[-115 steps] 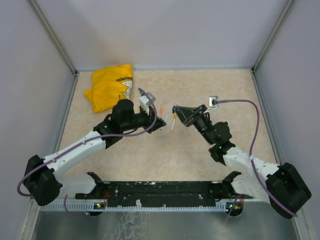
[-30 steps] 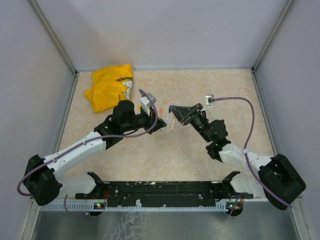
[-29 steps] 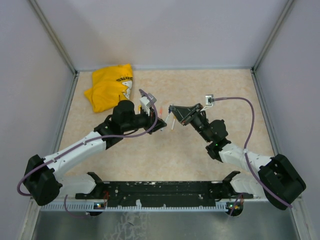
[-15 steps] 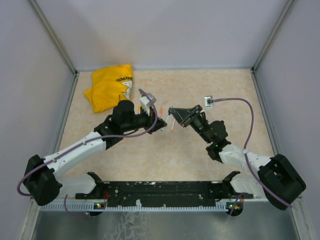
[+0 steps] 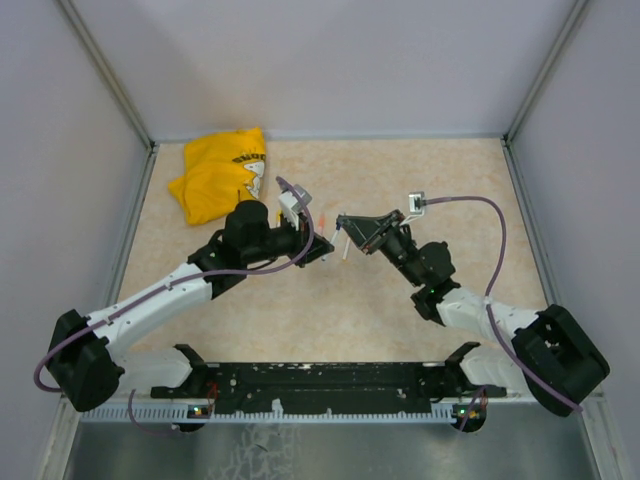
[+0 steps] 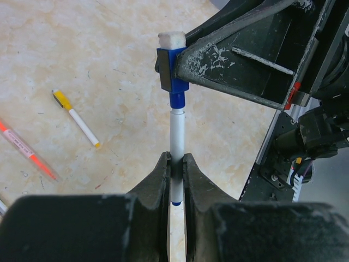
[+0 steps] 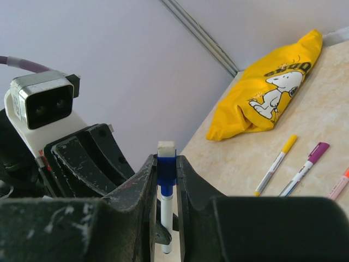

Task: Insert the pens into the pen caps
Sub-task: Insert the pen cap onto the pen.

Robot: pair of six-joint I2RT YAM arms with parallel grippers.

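Two robot arms meet over the middle of a beige table point(image 5: 450, 180), their grippers nearly touching.

The left gripper point(image 6: 175, 164) is closed on a white pen point(image 6: 176, 131), pinching the lower part of its barrel so that a blue end pokes out below the fingers. In the left wrist view the pen stands upright between the fingers and runs toward 12 o'clock.

At 12 o'clock from the left gripper sits the blue cap point(image 6: 173, 76), with a white pad on its top. The right gripper point(image 7: 166, 161) is closed on this cap, one finger on each side. The pen's upper end sits inside the cap's narrow neck, so pen and cap form one straight line held by both grippers above the table. How far the pen is pushed in cannot be told.

Other pens lie flat on the table. From the held pen, in the left wrist view, a yellow-capped pen point(image 6: 76, 117) lies at 9 o'clock and an orange pen point(image 6: 30, 150) lies at 8 o'clock, apart from each other. The right wrist view shows a purple-capped pen point(image 7: 302, 169) just beside the yellow-capped one.

In the top view a crumpled yellow cloth point(image 5: 220, 175) lies at 10 o'clock from the grippers, near the far left corner.
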